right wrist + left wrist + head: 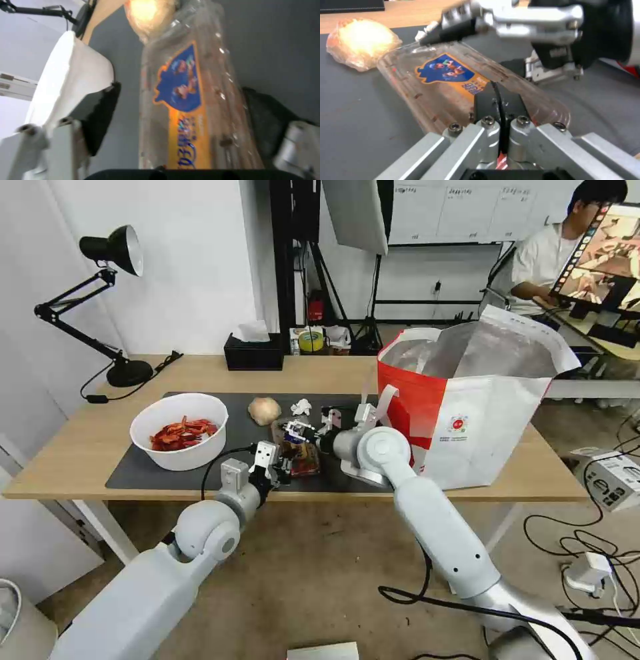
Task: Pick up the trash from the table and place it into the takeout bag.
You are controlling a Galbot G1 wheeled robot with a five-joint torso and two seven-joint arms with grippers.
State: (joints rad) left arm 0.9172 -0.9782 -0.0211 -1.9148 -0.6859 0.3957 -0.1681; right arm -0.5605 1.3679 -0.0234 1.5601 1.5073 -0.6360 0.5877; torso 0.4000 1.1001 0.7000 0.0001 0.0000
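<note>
My left gripper (280, 463) is clenched on the near edge of the clamshell tray (298, 448); in the left wrist view the black pads (498, 102) meet with only the clear plastic lip between them. The pinch on that edge pins the light tray so it cannot skate on the mat (143, 468).

My right gripper (298, 431) comes in from the takeout-bag side, fingers spread to either side of the tray's far end. In the right wrist view a dark pad (101, 117) stands off one long side, with mat showing between; the other side is blurred, so I cannot say whether that pad touches. I count it released, not yet gripping. Straddling the width suggests a two-handed lift, fair for a flimsy lidded box.

The tray lies at the middle of the mat, near its front edge, blue-and-orange label (448, 70) facing up, red bits at the end nearest my left wrist.

Beyond it, toward the mat's back edge: the beige lumpy ball (264, 410), just beside the tray's far end, and the small white tissue ball (301, 407) to its right. The white bowl of red shells (179, 430) sits on the mat's left end, well apart.

The takeout bag (467, 413) stands open at the right end of the table (73, 447), foil mouth up and near the tray. None of the four trash pieces is visibly in it.
</note>
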